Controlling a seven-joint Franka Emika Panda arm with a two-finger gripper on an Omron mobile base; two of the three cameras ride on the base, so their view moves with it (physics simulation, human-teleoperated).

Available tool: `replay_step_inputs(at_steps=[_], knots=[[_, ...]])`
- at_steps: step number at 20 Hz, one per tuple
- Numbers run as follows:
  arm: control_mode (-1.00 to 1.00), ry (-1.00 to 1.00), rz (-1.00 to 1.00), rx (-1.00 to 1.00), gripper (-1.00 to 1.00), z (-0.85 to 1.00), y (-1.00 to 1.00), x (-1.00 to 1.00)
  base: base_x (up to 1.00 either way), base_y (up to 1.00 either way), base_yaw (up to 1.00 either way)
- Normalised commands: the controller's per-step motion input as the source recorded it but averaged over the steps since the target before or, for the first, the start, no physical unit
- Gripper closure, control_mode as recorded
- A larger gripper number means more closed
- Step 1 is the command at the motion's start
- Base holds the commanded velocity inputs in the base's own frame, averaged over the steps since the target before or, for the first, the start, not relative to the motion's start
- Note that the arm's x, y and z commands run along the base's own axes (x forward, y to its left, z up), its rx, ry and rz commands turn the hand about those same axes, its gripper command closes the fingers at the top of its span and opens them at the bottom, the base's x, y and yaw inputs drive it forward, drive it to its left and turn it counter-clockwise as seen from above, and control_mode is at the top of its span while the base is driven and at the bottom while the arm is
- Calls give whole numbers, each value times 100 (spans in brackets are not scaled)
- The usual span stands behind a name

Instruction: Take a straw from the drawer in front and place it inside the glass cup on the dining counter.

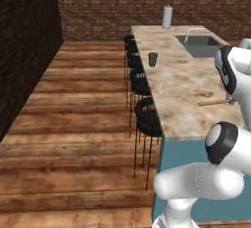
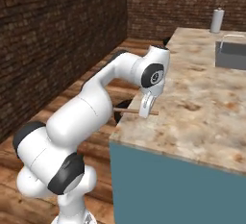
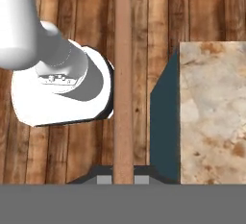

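walls (image 1: 98,2): dark red-brown brick
floor (image 1: 63,139): wooden planks, warm brown
stools (image 1: 147,117): black, lined along the island's side

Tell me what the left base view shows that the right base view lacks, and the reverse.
Left base view alone: the glass cup standing upright on the dining counter near its stool-side edge, and the row of black stools along that edge.

Right base view alone: the whole arm reaching over the floor beside the counter, with the fingers shut on the straw, which lies level.

Both share: the marbled countertop, the sink with its silver tap, the white cylinder at the far end, and the brick walls.
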Motion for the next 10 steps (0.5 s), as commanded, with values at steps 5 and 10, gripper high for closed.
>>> replay_step_inputs(at_steps=[5, 10], knots=[[100, 0, 0, 0, 100, 0, 0, 0, 37, 100, -33], [100, 0, 0, 0, 100, 0, 0, 0, 64, 100, -38]])
